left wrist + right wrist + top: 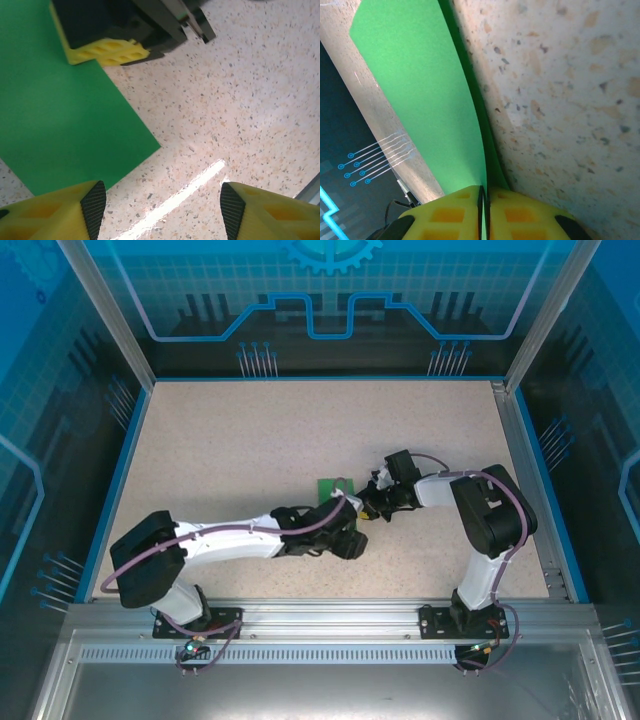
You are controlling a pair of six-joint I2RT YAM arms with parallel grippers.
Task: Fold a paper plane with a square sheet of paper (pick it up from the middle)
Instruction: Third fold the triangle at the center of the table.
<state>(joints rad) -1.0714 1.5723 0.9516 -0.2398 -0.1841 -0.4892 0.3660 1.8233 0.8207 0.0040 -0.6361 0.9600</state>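
My right pincer (pixel 484 202) is clenched on the thin bright green sheet of paper (pixel 427 95). Its two yellow fingers (pixel 445 217) meet with the paper's edge pinched between them. From the tips the sheet runs away bowed, partly lifted off the speckled beige desk (pixel 560 100). My left pincer (pixel 162 210) stands released, with nothing between its black pads (pixel 94 207). It hovers over bare desk, and the sheet's corner lies just ahead of it. From above, the sheet sits just beside both pincers, near mid-desk.
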